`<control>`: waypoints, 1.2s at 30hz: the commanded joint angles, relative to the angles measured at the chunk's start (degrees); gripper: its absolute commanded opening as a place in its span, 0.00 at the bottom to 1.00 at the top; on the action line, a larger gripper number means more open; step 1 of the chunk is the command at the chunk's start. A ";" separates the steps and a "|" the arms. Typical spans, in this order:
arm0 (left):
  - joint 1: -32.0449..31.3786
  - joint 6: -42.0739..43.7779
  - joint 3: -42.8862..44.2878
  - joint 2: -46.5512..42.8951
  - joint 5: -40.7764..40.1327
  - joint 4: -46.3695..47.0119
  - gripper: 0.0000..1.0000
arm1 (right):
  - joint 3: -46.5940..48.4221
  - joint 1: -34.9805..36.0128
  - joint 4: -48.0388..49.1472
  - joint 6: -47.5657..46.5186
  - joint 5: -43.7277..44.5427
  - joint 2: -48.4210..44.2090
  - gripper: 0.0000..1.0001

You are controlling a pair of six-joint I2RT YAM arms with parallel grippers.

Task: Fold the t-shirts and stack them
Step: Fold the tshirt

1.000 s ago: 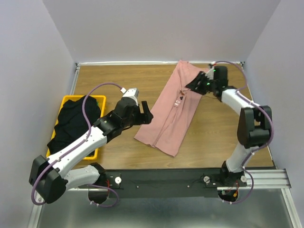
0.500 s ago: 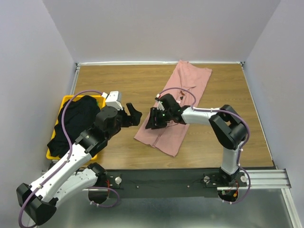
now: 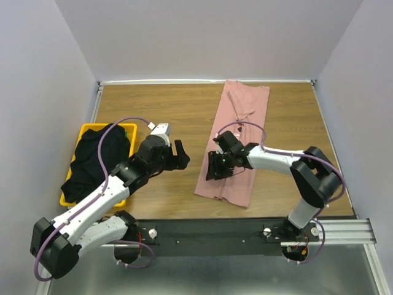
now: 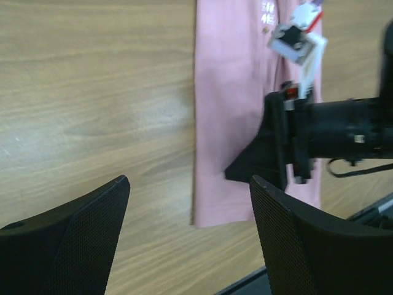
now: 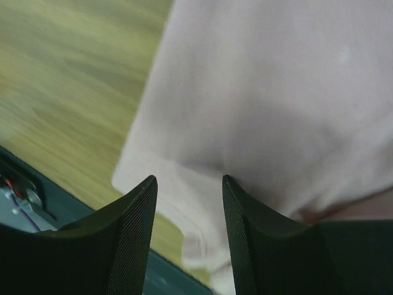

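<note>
the left wrist view shows white lettering (image 4: 268,7) on the dusty-pink t-shirt (image 3: 241,114) — one long folded strip on the tabletop (image 3: 166,104). the right gripper (image 3: 215,167) sits over its near half, fingers partly apart; in the blurred wrist view i cannot tell if they pinch cloth. left gripper (image 3: 182,153) — fingers spread wide, empty, left of the strip. two t-shirts: the black t-shirt (image 3: 92,161) slumps in one yellow basket (image 3: 126,128).

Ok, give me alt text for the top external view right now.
A dusty-pink t-shirt, folded into a long narrow strip, lies on the wooden table with the right gripper down on its near half. The left gripper hangs open over bare wood to the shirt's left; a black t-shirt spills out of a yellow basket at the far left.
</note>
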 commanded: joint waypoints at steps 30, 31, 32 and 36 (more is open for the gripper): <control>-15.72 -0.11 9.50 28.81 1.73 -7.83 0.80 | -21.30 -0.09 -31.07 17.10 19.28 -32.23 0.49; -15.90 0.06 9.67 29.07 1.73 -7.74 0.80 | -21.47 -0.09 -30.81 17.18 19.54 -31.97 0.49; -15.90 0.07 9.67 29.34 1.64 -7.65 0.80 | -21.65 -0.09 -30.81 17.27 19.98 -31.96 0.49; -16.07 0.50 10.03 30.74 1.90 -6.95 0.80 | -22.00 -0.09 -30.37 17.45 21.30 -31.97 0.49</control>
